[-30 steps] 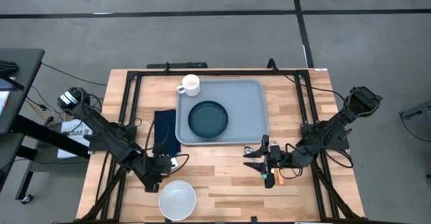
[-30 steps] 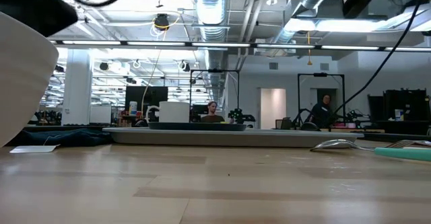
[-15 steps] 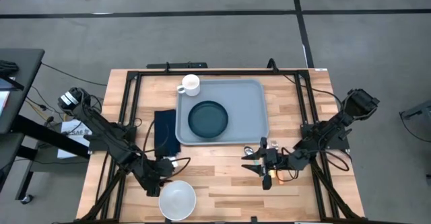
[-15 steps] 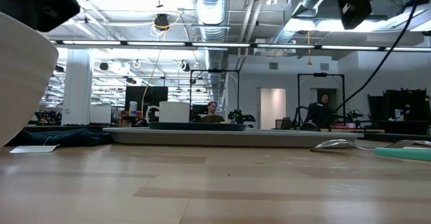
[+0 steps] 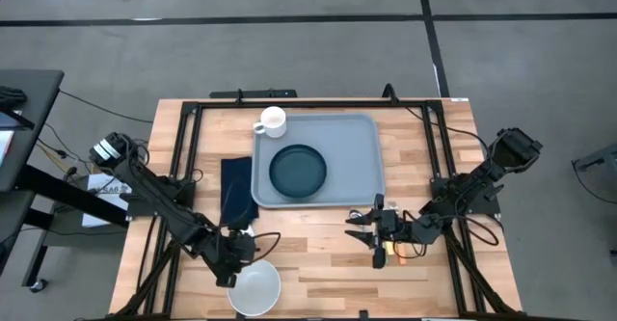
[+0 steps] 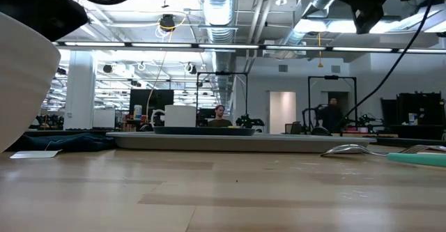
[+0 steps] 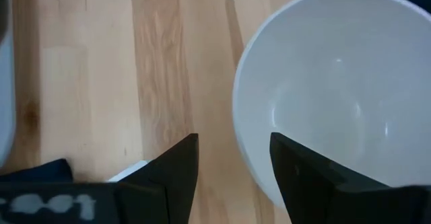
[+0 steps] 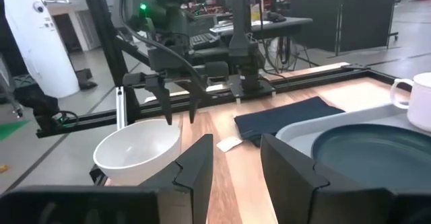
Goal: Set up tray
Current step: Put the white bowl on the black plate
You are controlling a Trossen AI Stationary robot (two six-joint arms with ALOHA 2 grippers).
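The light grey-blue tray point(image 5: 359, 140) lies at the table's far middle. It holds a dark teal plate point(image 5: 297, 170) and a white mug point(image 5: 272, 120) at its far left corner. A navy napkin point(image 5: 236, 191) lies left of the tray. A white bowl point(image 5: 254, 287) stands at the near edge. My left gripper point(image 5: 238, 255) hangs open over the bowl's far left rim point(image 7: 241, 109), its fingers point(image 7: 183, 158) on either side of the rim and above it. My right gripper point(image 5: 370, 230) is open and empty, near the tray's near right corner.
Cutlery lies under my right arm, with an orange piece point(image 5: 385, 255) in the high view. The low view shows a spoon point(image 6: 352, 148) and a teal handle point(image 6: 418, 159). Black rails point(image 5: 183, 147) frame the table. Bare wood lies between the bowl and the cutlery.
My left gripper has moved toward the table's near edge, from beside the napkin's near end to over the bowl's far left rim. It has stayed open. The bowl, the tray and its load have not moved.
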